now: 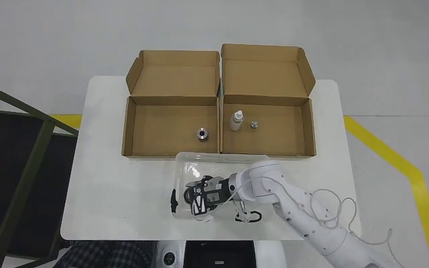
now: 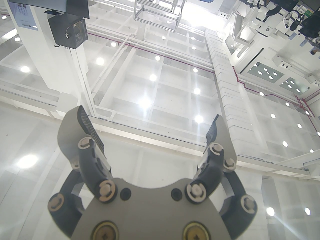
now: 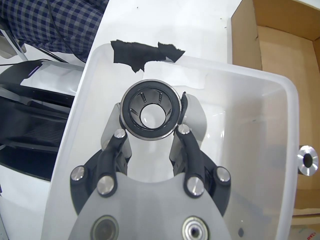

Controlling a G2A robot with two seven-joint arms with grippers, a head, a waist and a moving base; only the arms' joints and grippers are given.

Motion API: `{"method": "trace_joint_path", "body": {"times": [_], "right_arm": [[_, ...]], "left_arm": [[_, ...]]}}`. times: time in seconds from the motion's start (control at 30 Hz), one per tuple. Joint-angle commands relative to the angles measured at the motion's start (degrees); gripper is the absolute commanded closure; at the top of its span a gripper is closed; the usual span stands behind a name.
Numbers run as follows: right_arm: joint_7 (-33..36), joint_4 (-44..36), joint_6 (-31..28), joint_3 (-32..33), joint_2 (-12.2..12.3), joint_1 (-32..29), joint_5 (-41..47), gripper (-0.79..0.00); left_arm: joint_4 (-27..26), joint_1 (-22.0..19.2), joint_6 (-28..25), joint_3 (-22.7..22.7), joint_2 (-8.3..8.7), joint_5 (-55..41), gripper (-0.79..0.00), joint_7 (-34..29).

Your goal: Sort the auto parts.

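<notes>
Right claw (image 3: 152,112) clamped on cylindrical bearing (image 3: 150,95) in white bin (image 3: 295,116); left claw (image 2: 148,121) spread wide, empty.

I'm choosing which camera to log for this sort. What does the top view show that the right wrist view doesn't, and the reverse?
Top view adds the right box holding a white bottle and a small metal part. Right wrist view adds the bore of the bearing, held by the fingers of the right gripper. Both share the clear tub, the left box and the silver bushing in it.
</notes>
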Motion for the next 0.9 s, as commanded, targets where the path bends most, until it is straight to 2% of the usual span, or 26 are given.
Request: {"method": "trace_joint_path", "body": {"times": [0.0, 0.87], "right_arm": [[0.0, -1.8, -0.9, 1.3, 0.5, -0.8, 0.5, 0.000], [-7.2, -13.3, -1.3, 19.8, 5.4, -9.0, 7.5, 0.000]], "left_arm": [[0.0, 0.0, 0.0, 0.0, 0.00, 0.0, -0.785, 0.0], [0.0, 0.0, 0.0, 0.0, 0.00, 0.0, -0.785, 0.0]]}}
